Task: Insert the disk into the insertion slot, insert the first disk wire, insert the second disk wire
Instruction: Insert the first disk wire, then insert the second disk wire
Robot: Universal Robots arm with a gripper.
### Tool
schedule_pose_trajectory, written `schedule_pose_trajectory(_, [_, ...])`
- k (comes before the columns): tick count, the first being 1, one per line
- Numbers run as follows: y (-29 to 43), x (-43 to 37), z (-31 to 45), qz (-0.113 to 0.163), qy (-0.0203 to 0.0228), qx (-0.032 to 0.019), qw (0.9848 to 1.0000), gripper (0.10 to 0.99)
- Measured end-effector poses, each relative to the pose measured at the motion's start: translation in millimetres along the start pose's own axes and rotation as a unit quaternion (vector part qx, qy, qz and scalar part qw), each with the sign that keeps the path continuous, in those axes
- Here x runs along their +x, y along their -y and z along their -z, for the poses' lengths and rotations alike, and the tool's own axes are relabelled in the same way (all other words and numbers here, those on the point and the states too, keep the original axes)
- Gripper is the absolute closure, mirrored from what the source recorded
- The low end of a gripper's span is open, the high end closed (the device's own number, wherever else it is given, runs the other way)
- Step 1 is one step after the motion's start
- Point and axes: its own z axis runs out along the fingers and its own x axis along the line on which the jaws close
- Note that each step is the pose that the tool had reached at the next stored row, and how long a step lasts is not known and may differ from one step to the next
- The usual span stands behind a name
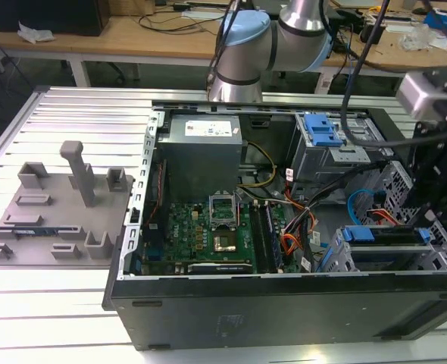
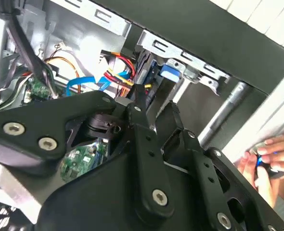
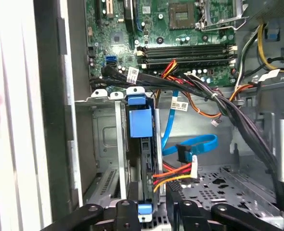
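Disk [image 3: 147, 163], judged rigid, weighty and shock-sensitive, sat edge-on in the insertion slot [image 3: 103, 139], best gripped by its blue carrier [image 3: 141, 122]; the end effector [image 3: 155, 211] straddled it, released.

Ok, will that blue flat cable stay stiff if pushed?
Probably floppy: the blue cable curls in a loose loop beside the disk, so it would likely bend. Thin and flat, it looks light; its black connector seems stiffer.
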Motion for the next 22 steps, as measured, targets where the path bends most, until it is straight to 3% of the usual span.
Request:
schedule_pose_trajectory(3, [0.3, -0.6, 10.7, 0.000, -0.0021, 0.0001, 1.0000, 0.725])
schedule_pose_trajectory(22, [0.2, -1.6, 10.8, 0.000, -0.0033, 0.0002, 1.0000, 0.725])
